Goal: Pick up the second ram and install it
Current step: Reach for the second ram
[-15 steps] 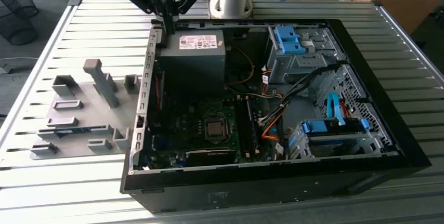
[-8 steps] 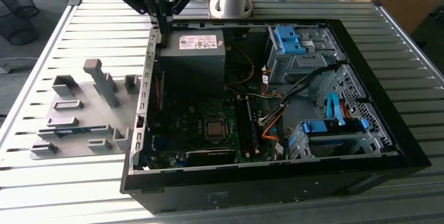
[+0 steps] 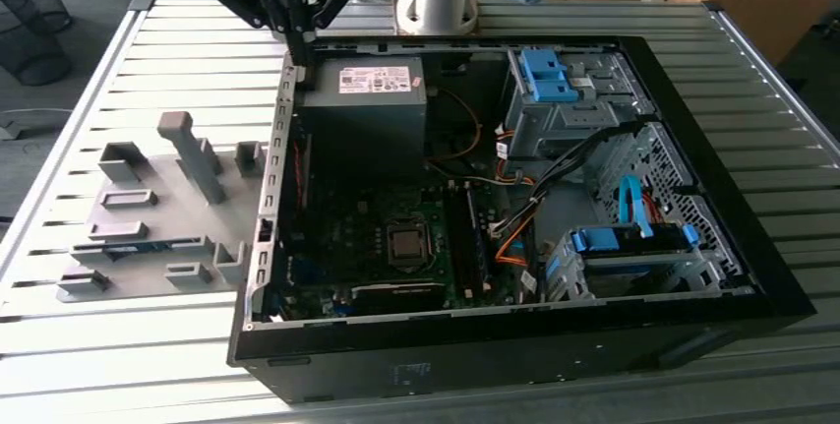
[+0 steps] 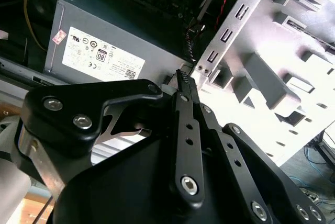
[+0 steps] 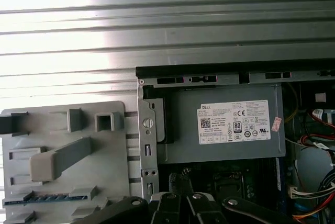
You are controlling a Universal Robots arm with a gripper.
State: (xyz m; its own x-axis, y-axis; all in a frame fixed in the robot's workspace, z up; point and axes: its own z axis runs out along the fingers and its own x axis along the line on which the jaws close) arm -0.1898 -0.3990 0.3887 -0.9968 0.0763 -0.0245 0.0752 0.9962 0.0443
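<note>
Thin, narrow blue-green circuit-board stick, the second ram (image 3: 155, 244): lower left of the exterior view's frame. Lies seated lengthwise in a slot of the grey plastic holder tray (image 3: 171, 212), long axis running roughly across the frame, standing on its long edge. Only its upper edge shows above the slot. Tray sits on the slatted metal desk (image 3: 79, 345), just beside the open black computer case (image 3: 525, 355). In the first wrist view the second ram (image 5: 49, 198) shows a row of small dark chips. Nothing grips or touches it.
</note>
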